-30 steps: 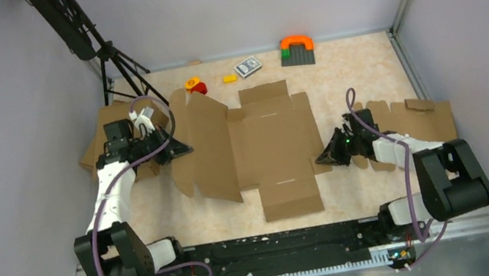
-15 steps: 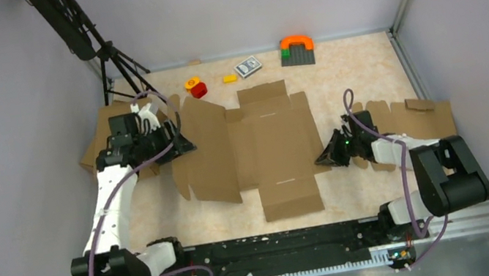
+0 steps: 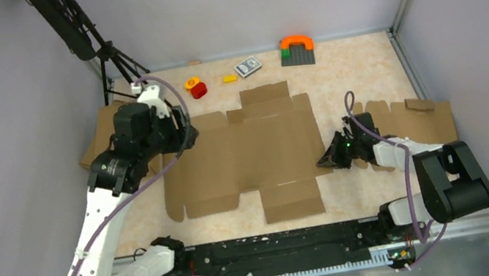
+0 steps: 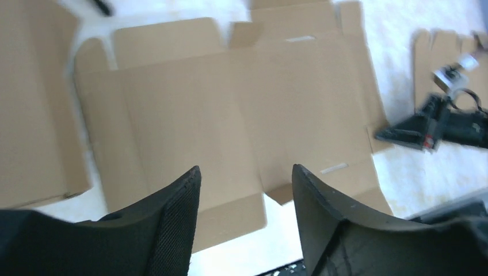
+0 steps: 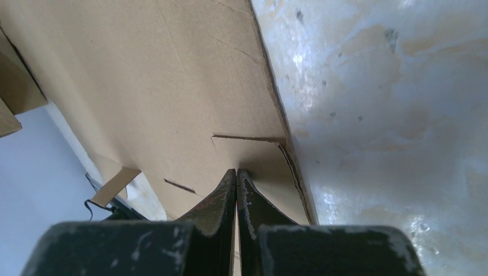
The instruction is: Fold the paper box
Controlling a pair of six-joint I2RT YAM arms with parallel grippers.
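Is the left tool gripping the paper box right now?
No, the left tool hangs open above the paper box, its jaws apart with only air between them.

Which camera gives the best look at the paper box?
Top external: the paper box lies spread flat, almost its whole outline visible. The left wrist view shows most of it, blurred. The right wrist view shows only one edge close up.
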